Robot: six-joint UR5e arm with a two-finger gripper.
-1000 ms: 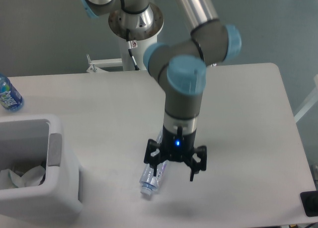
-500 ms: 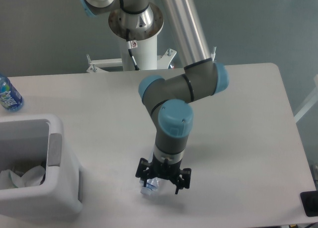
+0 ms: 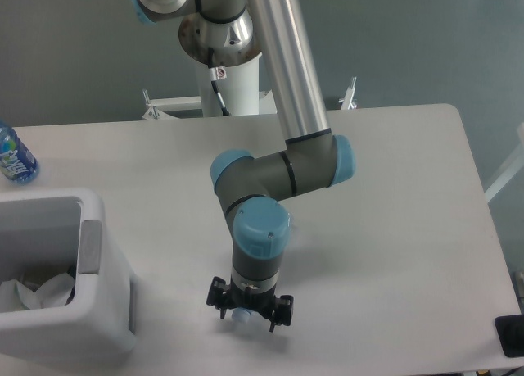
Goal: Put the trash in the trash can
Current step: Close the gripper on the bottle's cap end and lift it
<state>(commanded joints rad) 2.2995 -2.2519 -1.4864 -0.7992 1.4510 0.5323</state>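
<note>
The crushed clear plastic bottle [image 3: 241,314] lies on the white table near its front edge. Only its pale cap end shows, because my wrist covers the rest. My gripper [image 3: 246,314] is still a little above the table over it, open, with one finger on each side of the bottle. The white trash can [image 3: 92,243] stands at the front left. A crumpled white paper wrapper [image 3: 37,292] lies inside it.
An intact blue-labelled water bottle [image 3: 14,155] stands at the far left edge of the table. A black object [image 3: 509,335] sits at the front right corner. The arm's base post [image 3: 229,73] rises behind the table's back edge.
The arm has folded down and toward the front left. The gripper dropped closer to the bottle but is still a little above the table, and most of the bottle is now covered.
</note>
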